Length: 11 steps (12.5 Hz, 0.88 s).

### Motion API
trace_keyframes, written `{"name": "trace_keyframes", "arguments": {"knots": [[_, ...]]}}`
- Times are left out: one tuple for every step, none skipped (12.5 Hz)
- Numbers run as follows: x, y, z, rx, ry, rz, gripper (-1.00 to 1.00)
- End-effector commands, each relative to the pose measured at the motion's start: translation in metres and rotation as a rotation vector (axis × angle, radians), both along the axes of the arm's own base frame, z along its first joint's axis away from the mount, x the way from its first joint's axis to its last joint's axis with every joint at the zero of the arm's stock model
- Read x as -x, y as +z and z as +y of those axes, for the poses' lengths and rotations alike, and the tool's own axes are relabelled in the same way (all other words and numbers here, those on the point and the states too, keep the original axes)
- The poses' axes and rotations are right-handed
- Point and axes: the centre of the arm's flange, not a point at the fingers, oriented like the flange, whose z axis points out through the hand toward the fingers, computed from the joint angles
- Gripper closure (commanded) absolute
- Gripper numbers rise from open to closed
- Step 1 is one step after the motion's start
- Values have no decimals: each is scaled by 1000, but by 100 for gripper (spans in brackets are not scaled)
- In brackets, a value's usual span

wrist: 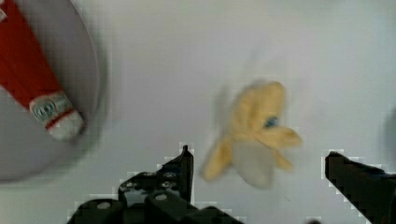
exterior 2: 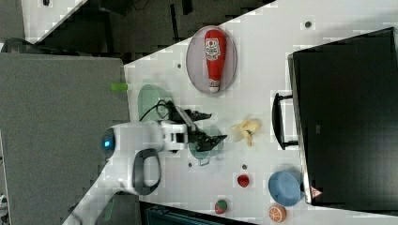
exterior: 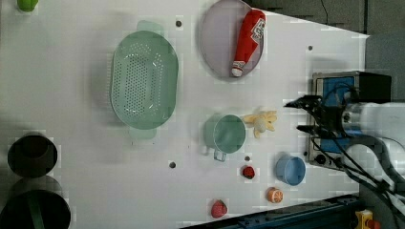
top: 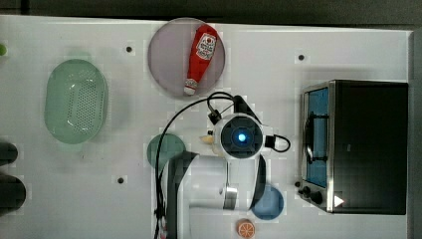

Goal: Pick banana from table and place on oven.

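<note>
You see the white table carrying every object. The toaster oven stands at the top view's right, black top bare, blue glass door and bar handle facing the table's middle. At the top view's left lies a pale green perforated colander; beside it, toward the centre, a grey oval plate holds a red ketchup bottle lying on its side. The white Panda arm reaches over the centre, and its gripper hangs above the table with both black fingers spread wide and released, holding nothing. In the wrist view the banana, a pale yellow peeled toy, lies on the table between the two fingertips' lines, below them and not touched. In the left view the banana rests just beside the green cup, between that cup and the oven. A blue cup sits near the oven's knob end. Smaller pieces lie well apart along the table's edge: an orange slice, a strawberry, and a small red fruit.
</note>
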Motion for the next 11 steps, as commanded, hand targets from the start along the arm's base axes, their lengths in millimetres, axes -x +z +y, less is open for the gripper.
{"name": "trace_keyframes", "arguments": {"knots": [[12,-62,-3,10,-31,63,-100],[12,-75,-3,13,-30,59,-100],[12,-88,-3,15,-29,48,-100],[13,-99,-2,17,-28,47,-100],[15,-110,-1,18,-25,48,-100],[15,-116,0,18,-22,46,-100],[16,-120,3,17,-17,44,-93],[16,-121,4,16,-18,47,-69],[16,-120,4,15,-22,45,-43],[16,-120,4,15,-22,44,-18],[16,-120,4,16,-23,44,5]]}}
